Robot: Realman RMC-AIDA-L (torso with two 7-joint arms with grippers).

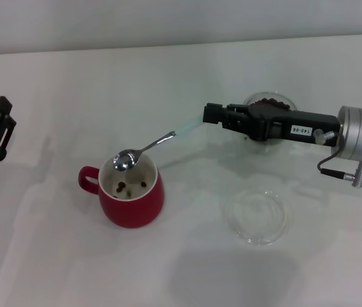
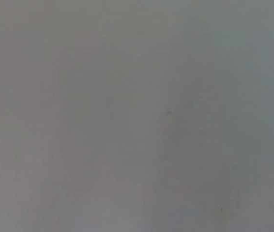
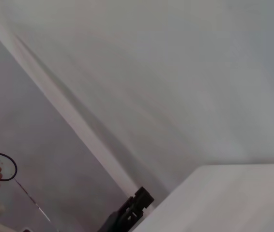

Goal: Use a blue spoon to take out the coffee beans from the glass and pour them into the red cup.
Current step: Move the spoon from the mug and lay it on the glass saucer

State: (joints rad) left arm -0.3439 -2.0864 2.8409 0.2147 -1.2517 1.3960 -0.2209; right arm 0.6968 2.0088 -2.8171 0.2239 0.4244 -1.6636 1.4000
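Note:
In the head view the red cup (image 1: 131, 194) stands left of centre with a few coffee beans (image 1: 130, 186) on its white bottom. My right gripper (image 1: 209, 115) is shut on the pale blue handle of the blue spoon (image 1: 148, 149). The spoon's metal bowl hangs over the cup's far rim and looks empty. The glass (image 1: 269, 102) with dark beans stands behind my right arm, mostly hidden by it. My left gripper (image 1: 0, 123) is parked at the left edge, far from the cup.
A flat clear glass saucer (image 1: 256, 215) lies on the white table (image 1: 53, 256) to the right of the red cup. The left wrist view shows only blank grey surface. The right wrist view shows wall, the table edge and the far left gripper (image 3: 129, 212).

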